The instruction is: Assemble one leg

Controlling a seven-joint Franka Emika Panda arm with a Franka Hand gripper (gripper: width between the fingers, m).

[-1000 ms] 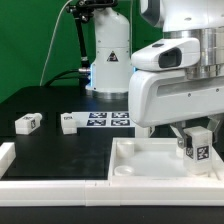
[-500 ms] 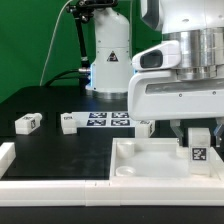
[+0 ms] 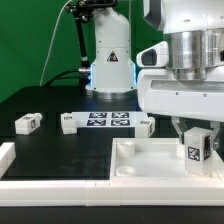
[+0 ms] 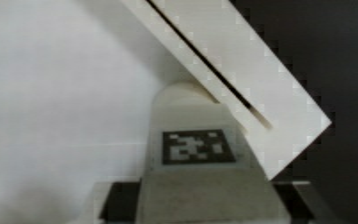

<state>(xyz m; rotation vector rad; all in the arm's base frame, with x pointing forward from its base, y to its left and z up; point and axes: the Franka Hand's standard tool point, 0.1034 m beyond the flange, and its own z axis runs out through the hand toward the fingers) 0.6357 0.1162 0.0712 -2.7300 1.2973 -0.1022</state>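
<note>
My gripper [image 3: 196, 130] is shut on a white leg [image 3: 195, 146] with a black-and-white tag and holds it upright over the right side of the large white tray [image 3: 140, 165]. In the wrist view the leg [image 4: 197, 150] fills the space between my dark fingers [image 4: 119, 200], its tip right next to the tray's raised rim [image 4: 229, 70]; I cannot tell whether it touches the tray. Three more legs lie on the black table: one at the exterior view's left [image 3: 26, 123], one beside the marker board [image 3: 68, 122], one behind the tray [image 3: 145, 125].
The marker board [image 3: 108, 120] lies flat behind the tray. A white rail [image 3: 50, 168] borders the table's front and left. The arm's base [image 3: 110, 55] stands at the back before a green backdrop.
The gripper has turned on the spot with the leg in it. The other legs have not moved.
</note>
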